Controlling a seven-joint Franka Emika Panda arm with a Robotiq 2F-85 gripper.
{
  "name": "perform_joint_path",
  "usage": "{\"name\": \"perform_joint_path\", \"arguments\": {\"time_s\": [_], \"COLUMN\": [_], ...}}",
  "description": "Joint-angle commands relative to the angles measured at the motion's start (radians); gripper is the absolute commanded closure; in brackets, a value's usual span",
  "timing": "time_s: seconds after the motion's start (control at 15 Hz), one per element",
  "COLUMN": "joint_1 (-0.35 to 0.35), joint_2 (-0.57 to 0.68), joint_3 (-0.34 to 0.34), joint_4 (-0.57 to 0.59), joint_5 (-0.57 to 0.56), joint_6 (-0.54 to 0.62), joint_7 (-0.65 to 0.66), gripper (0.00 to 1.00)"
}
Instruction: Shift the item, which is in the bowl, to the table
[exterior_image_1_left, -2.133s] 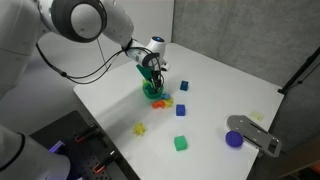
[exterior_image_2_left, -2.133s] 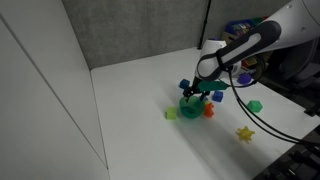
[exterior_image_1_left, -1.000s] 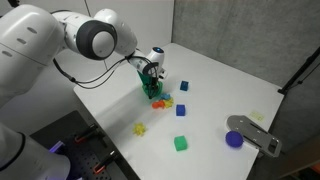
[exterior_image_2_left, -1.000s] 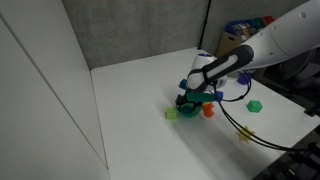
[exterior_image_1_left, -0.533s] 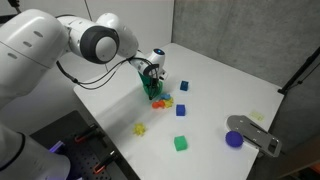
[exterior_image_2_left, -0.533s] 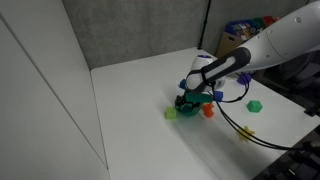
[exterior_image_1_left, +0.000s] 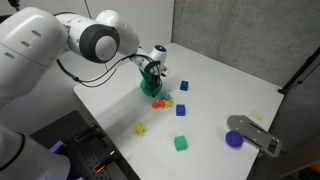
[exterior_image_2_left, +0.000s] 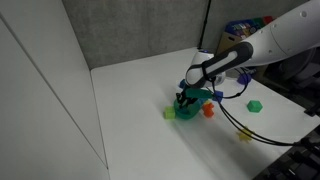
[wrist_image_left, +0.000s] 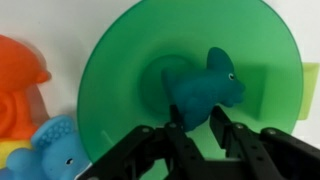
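Note:
The wrist view looks down into the bright-green bowl (wrist_image_left: 120, 80), where the item (wrist_image_left: 205, 88), a small teal fish-shaped piece, lies at the middle. My gripper (wrist_image_left: 195, 122) reaches into the bowl, its two black fingers pressed against the item's lower end from either side. Both exterior views show the gripper (exterior_image_1_left: 152, 84) (exterior_image_2_left: 186, 98) pointing down into the bowl (exterior_image_1_left: 153, 96) (exterior_image_2_left: 189, 109) on the white table (exterior_image_1_left: 230, 90); there the item is hidden by the fingers.
An orange toy (wrist_image_left: 20, 70) and a blue toy (wrist_image_left: 58, 150) sit against the bowl, with a yellow-green block (wrist_image_left: 285, 85) behind it. Blue blocks (exterior_image_1_left: 183, 86) (exterior_image_1_left: 181, 111), a green cube (exterior_image_1_left: 181, 144), a yellow piece (exterior_image_1_left: 141, 128) and a purple round piece (exterior_image_1_left: 234, 139) lie spread over the table.
The jaws have closed in on the item over the last second. The arm, which had lowered into the bowl before that, is still moving slightly.

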Motion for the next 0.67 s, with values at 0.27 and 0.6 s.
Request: {"name": "perform_joint_path", "arguments": {"time_s": [0.27, 0.6], "joint_1": [-0.048, -0.087], "joint_2": [-0.082, -0.162], "joint_3": [0.049, 0.069], "joint_4": [-0.039, -0.093], "joint_5": [0.030, 0.033], "joint_6": [-0.004, -0.009], "joint_7": [-0.096, -0.163], "gripper": [0.91, 0.92]}}
